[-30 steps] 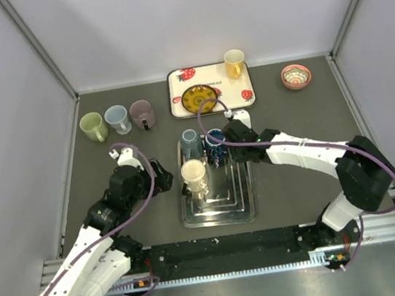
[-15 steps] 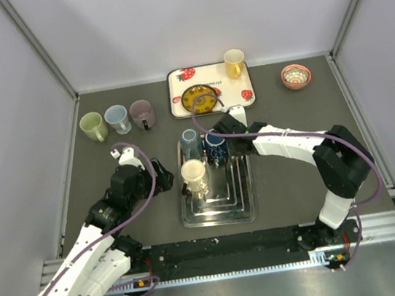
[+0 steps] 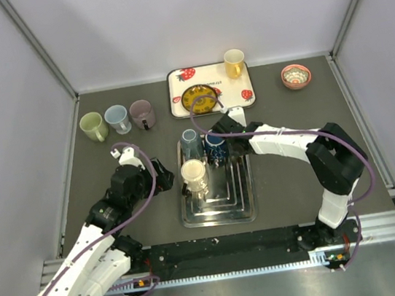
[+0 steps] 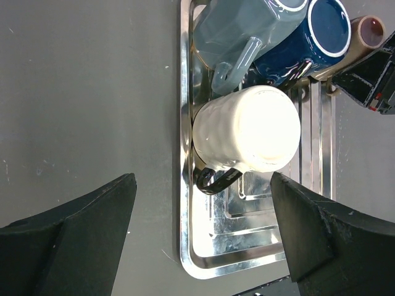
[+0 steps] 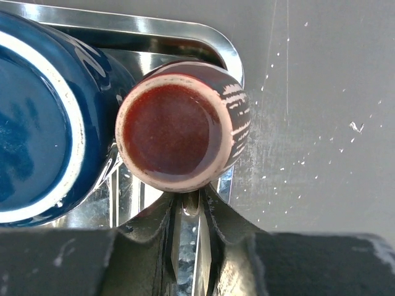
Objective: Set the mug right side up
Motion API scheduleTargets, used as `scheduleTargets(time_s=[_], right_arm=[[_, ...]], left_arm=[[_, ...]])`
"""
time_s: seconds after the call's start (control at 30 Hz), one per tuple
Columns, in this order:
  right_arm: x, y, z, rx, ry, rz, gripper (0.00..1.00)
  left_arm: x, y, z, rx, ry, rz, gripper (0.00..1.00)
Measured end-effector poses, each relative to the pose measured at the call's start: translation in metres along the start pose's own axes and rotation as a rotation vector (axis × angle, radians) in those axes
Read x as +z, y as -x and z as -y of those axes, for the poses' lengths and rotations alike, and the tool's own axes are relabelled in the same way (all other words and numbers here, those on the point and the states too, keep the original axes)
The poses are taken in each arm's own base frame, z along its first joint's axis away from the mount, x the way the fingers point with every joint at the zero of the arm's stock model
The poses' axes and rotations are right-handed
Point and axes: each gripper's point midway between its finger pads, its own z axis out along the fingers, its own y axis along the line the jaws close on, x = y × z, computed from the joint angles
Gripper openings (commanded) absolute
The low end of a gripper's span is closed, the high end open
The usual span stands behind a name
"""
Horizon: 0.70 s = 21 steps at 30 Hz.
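While the small brown clay mug (image 5: 176,132) is standing bottom-up in the shiny metal tray's (image 5: 203,38) 1 o'clock corner, the nearer right gripper (image 5: 190,203) is waiting at its 6 o'clock, fingers nearly touching, grip unclear. The left gripper (image 4: 203,179) is hanging wide open.

Bright, even overhead light, soft shadows; glare streaks the steel tray (image 4: 185,154), and the left claw (image 4: 203,185) looks sharp.

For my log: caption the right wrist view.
Right gripper, jaws nearly together, at brown mug beside blue mug on steel tray.
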Motion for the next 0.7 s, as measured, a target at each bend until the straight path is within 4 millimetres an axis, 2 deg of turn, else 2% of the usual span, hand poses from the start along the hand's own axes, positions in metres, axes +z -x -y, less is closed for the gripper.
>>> scheduleTargets(time_s=[0.17, 0.47, 0.7], right_arm=[[0.0, 0.001, 0.002, -0.001, -0.011, 0.006, 0.0], [-0.005, 0.001, 0.006, -0.007, -0.01, 0.008, 0.0], [-0.027, 0.01, 0.014, -0.012, 0.011, 0.039, 0.0]], left_arm=[[0.001, -0.002, -0.002, 0.0, 0.003, -0.005, 0.94], [0.001, -0.004, -0.002, 0.0, 0.001, -0.009, 0.94], [0.002, -0.002, 0.001, -0.005, -0.01, -0.003, 0.93]])
